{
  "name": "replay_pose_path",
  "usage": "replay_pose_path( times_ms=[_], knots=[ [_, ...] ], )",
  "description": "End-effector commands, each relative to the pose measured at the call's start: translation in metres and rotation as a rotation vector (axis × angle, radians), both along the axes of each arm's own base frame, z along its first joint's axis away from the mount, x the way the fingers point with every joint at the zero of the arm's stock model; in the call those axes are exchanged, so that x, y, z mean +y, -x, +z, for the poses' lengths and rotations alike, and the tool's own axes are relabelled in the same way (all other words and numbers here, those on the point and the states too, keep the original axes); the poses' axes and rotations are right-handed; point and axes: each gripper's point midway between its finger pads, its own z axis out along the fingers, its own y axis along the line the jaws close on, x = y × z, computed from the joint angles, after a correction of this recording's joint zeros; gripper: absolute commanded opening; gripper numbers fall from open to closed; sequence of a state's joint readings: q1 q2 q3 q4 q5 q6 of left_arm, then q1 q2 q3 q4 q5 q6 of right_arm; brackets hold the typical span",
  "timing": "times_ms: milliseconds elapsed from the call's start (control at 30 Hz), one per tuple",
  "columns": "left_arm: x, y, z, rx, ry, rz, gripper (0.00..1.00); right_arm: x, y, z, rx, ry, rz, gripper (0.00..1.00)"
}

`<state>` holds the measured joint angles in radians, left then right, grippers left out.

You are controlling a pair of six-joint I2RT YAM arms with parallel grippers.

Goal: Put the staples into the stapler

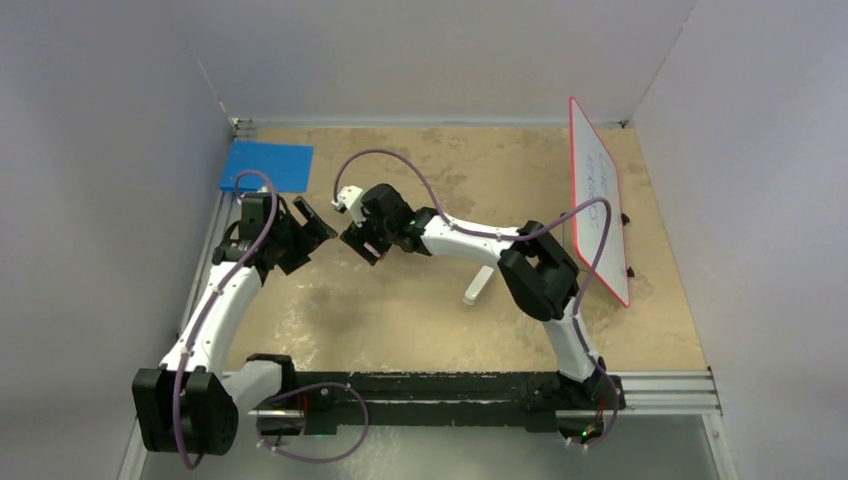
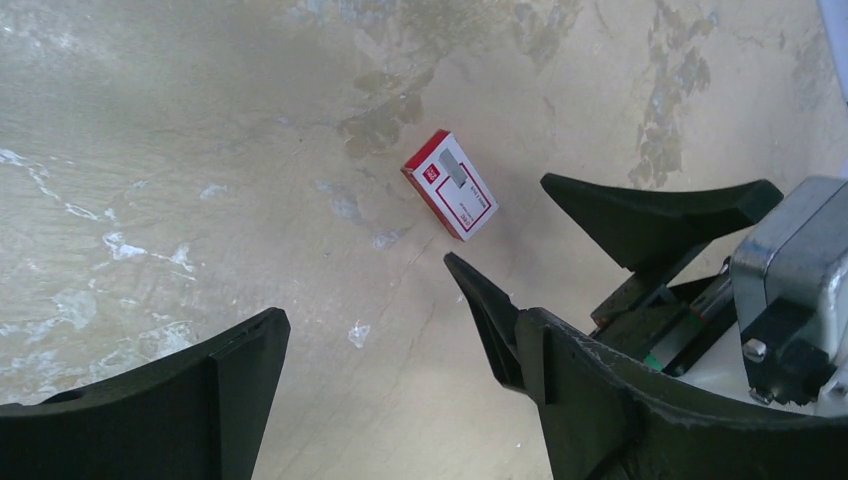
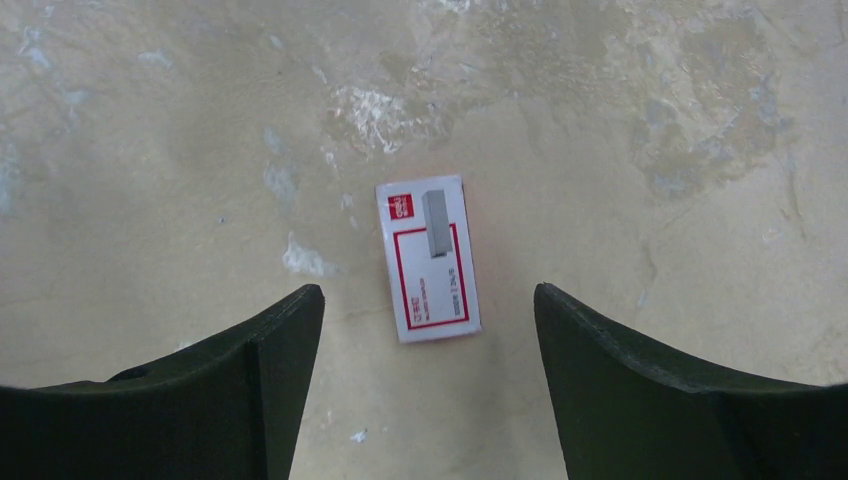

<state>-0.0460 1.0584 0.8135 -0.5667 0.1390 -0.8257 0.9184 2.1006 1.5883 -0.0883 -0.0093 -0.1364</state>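
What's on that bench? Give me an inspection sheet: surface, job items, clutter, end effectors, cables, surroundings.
Surface: tan tabletop, blotchy and worn.
Job's things: stapler lying by the right arm, partly hidden; staples box, red and white, flat on the tabletop.
Clutter: blue sheet at the far left corner; red-edged whiteboard standing tilted at the right.
End effectors: left end effector open, empty; right end effector open, one finger on each side of the box, apart from it.
Cables: purple cable looped along each arm; the right one crosses the whiteboard.
Surroundings: white walls on three sides.
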Motion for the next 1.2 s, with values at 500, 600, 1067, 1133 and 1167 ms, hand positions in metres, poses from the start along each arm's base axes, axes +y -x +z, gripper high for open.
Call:
replay_pose_path(
  times_ms=[500, 600, 1067, 1133, 1167],
  knots=[
    [0.027, 0.006, -0.002, 0.008, -0.055, 0.156, 0.87, 0.014, -0.001, -0.03, 0.04, 0.084, 0.053, 0.62],
    [0.033, 0.009, -0.001, 0.003, -0.072, 0.187, 0.86, 0.015, -0.005, -0.035, 0.036, 0.095, 0.038, 0.56],
    [0.011, 0.022, -0.01, -0.01, 0.015, 0.087, 0.83, -0.012, 0.018, -0.026, 0.014, 0.136, 0.142, 0.35],
    [0.001, 0.024, -0.012, -0.01, 0.065, 0.06, 0.83, -0.022, 0.029, -0.025, 0.011, 0.133, 0.178, 0.31],
    [-0.003, 0.025, -0.014, -0.011, 0.088, 0.05, 0.83, -0.027, 0.034, -0.025, 0.011, 0.128, 0.192, 0.29]
  ],
)
